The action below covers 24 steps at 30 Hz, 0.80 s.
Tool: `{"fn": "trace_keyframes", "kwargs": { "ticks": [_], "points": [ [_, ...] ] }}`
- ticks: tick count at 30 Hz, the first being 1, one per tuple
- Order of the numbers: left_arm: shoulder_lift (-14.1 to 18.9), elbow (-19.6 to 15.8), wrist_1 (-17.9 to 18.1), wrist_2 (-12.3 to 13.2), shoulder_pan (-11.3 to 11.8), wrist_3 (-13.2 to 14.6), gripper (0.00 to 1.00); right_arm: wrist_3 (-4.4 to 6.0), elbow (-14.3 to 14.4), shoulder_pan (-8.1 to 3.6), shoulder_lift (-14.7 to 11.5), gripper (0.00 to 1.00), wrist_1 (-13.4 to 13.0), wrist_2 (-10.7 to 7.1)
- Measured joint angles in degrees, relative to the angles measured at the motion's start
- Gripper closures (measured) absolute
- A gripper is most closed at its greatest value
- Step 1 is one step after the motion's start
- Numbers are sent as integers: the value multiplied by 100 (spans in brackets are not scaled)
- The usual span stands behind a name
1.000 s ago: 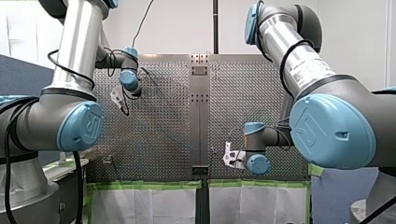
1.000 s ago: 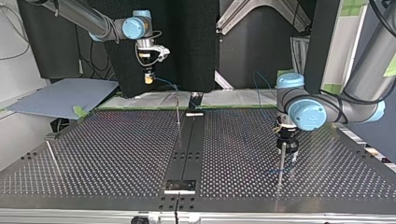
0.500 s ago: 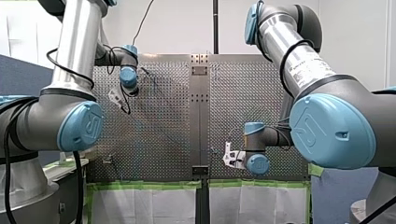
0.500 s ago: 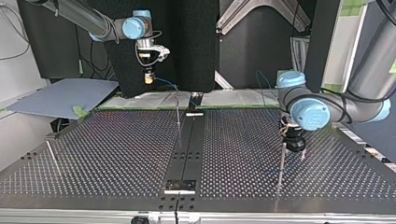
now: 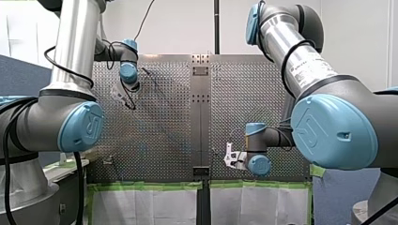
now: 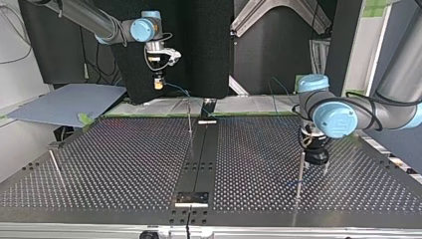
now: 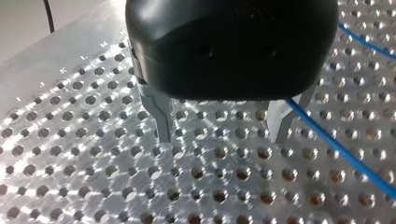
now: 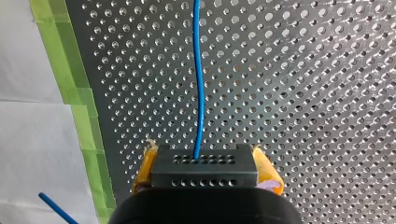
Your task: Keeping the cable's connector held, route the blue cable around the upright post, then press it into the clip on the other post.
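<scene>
My right gripper (image 8: 204, 179) pinches the connector (image 8: 204, 164), but my left gripper (image 7: 222, 136) is spread, the cable (image 7: 336, 141) outside its fingers (image 7: 279, 122), so the cable may miss the post (image 6: 299, 179).

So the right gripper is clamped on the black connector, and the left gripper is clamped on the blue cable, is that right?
Not quite. The left gripper is open: the left wrist view shows its fingers apart with nothing between them, and the blue cable runs beside one finger. The right gripper is clamped on the black connector.
</scene>
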Motion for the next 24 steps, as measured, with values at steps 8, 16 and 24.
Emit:
{"fn": "trace_keyframes", "kwargs": {
  "ticks": [8,16,24],
  "points": [
    [109,-1,-65,299,-27,-391,0,-7,0,1,0,100,2,-2],
    [181,-64,-216,371,-46,-655,0,-9,0,2,0,100,2,-7],
    [409,-389,-120,457,-26,-668,0,-15,0,0,0,100,-5,-35]
  ]
}}
